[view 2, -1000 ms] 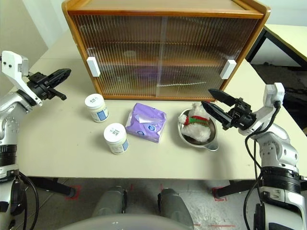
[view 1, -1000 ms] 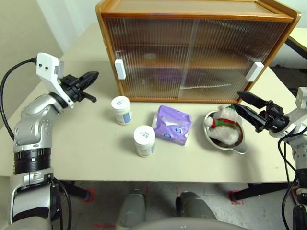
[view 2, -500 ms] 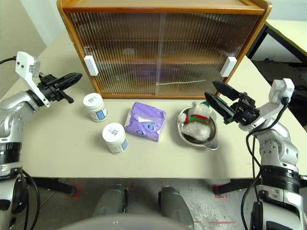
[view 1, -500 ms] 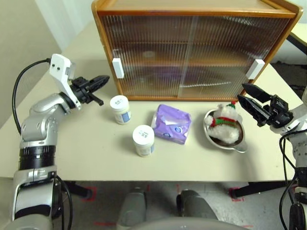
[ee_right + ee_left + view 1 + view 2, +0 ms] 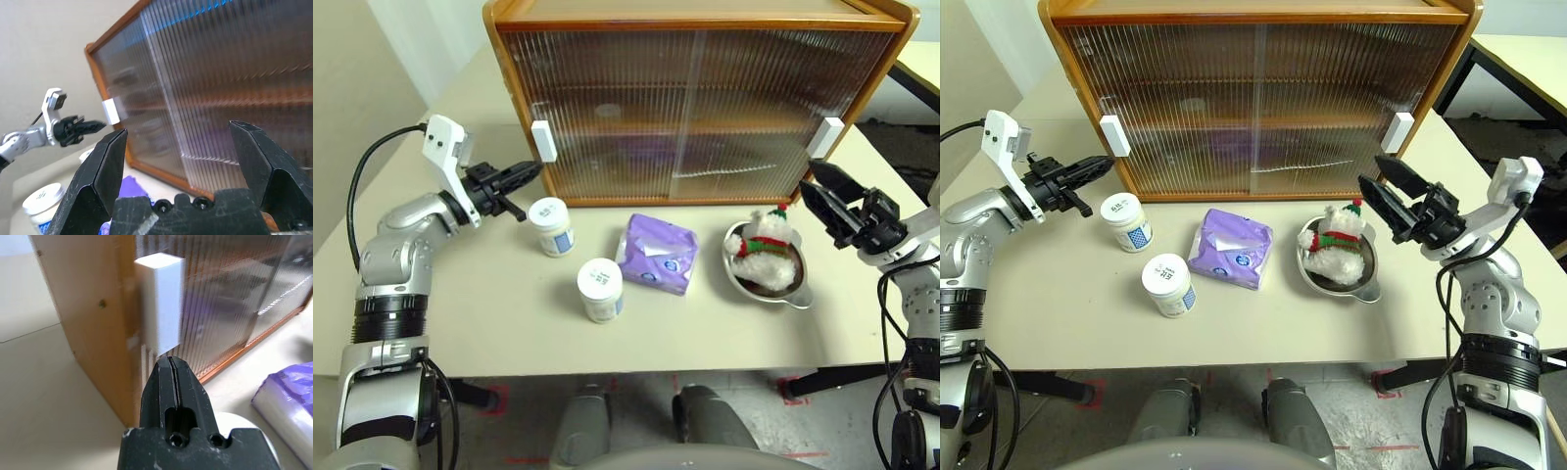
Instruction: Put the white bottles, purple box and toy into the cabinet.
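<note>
Cabinet [image 5: 705, 98] fills the upper centre of the head views, both ribbed doors shut; nothing is stowed yet. Left gripper [image 5: 530, 172] is pressed together, tip just beside the left door's white handle [image 5: 543, 141], contact unclear. Right gripper [image 5: 1386, 188] is spread wide and empty, near the right handle [image 5: 1397, 131]. The doors look light; I'd push at the handle edge. Bottles [image 5: 551, 226] [image 5: 600, 290] at centre left look rigid and light, lids probably slick: grip around the body. Purple box [image 5: 656, 254] at centre looks soft, so squeeze its short sides. Toy [image 5: 766, 253] sits in a metal dish [image 5: 798, 294], squashy: pinch its body. The ribbed panels blur the shelf contents.
</note>
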Robot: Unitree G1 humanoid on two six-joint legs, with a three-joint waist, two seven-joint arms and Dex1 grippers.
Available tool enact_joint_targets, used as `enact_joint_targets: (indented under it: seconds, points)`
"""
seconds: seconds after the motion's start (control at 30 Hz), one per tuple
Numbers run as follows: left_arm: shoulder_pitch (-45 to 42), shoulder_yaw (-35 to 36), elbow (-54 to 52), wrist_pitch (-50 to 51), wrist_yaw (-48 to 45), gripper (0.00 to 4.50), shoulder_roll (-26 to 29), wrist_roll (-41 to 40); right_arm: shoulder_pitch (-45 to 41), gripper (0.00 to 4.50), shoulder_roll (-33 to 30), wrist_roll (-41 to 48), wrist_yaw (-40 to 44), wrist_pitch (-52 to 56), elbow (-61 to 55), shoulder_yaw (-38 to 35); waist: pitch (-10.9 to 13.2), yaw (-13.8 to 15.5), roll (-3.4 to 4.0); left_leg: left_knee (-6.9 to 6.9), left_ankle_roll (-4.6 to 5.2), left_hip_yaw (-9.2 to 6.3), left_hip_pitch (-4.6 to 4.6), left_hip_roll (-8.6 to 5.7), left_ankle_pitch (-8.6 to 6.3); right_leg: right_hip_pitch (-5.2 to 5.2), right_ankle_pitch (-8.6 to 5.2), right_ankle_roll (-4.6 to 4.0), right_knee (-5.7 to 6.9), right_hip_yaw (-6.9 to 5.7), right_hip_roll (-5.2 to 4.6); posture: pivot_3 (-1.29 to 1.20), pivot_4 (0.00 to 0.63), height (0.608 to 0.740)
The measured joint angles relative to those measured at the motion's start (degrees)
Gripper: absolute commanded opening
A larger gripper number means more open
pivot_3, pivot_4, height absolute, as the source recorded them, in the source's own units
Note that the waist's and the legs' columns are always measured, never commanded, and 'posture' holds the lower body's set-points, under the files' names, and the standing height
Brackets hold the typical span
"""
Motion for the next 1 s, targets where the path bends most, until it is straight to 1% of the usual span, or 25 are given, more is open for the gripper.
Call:
enact_joint_targets:
  seconds: [0.2,0.37,0.6,0.63,0.73,0.77,1.0]
  points:
    - [0.0,1.6,0.1,-1.4,2.1,0.04,0.5,0.7,0.5,4.50,-0.2,0.0,-0.5,0.0,-0.8,-0.6,0.0,-0.4,0.02,0.00,0.00,-0.04,0.00,0.01,0.00,0.01,-0.01,0.02,0.01,-0.04,-0.01,0.10,0.043,0.740]
    - [-2.7,0.9,0.9,-3.5,2.8,0.04,-0.4,2.0,0.8,4.50,-0.2,0.5,-1.6,0.2,-2.0,-0.7,0.0,-0.5,0.02,0.00,0.00,-0.04,0.00,0.00,0.00,0.01,-0.01,0.02,0.00,-0.04,0.00,0.09,0.042,0.740]
    - [-3.0,0.2,0.9,-4.4,2.9,0.04,-1.7,2.4,5.0,4.50,-1.2,1.3,-0.3,3.5,-6.0,0.0,0.0,-0.5,0.03,0.00,0.00,-0.10,-0.06,-0.02,0.00,0.01,-0.01,0.03,0.00,-0.06,-0.01,0.09,0.031,0.740]
    - [-3.2,0.0,0.9,-4.6,2.9,0.04,-1.8,2.6,5.0,4.50,-1.2,1.4,-0.6,3.6,-6.1,-0.1,0.0,-0.5,0.03,0.01,0.00,-0.10,-0.06,-0.02,0.00,0.01,-0.01,0.03,0.00,-0.06,-0.02,0.08,0.047,0.740]
    - [-4.6,-0.9,2.0,-4.8,3.5,0.04,-2.4,3.5,4.9,4.50,-0.8,2.0,-2.1,3.6,-7.0,-0.5,0.1,-0.5,-0.01,0.02,0.00,-0.11,-0.05,-0.02,0.00,0.02,-0.03,0.05,-0.02,-0.08,0.00,0.09,0.045,0.740]
    - [-4.8,-1.0,2.2,-4.8,3.7,0.04,-2.4,3.9,5.0,4.50,-0.8,2.1,-2.4,3.6,-7.6,-0.6,0.1,-0.5,-0.01,0.02,0.00,-0.12,-0.05,-0.02,0.00,0.02,-0.03,0.05,-0.02,-0.09,0.00,0.08,0.056,0.740]
    - [-6.1,-2.4,3.4,-5.1,3.8,0.04,-2.6,5.5,7.0,4.50,-1.0,2.4,-3.2,3.7,-8.0,-1.0,0.2,-0.4,-0.04,0.02,0.00,-0.14,-0.06,-0.02,0.00,0.03,-0.04,0.06,-0.02,-0.12,0.01,0.08,0.052,0.740]
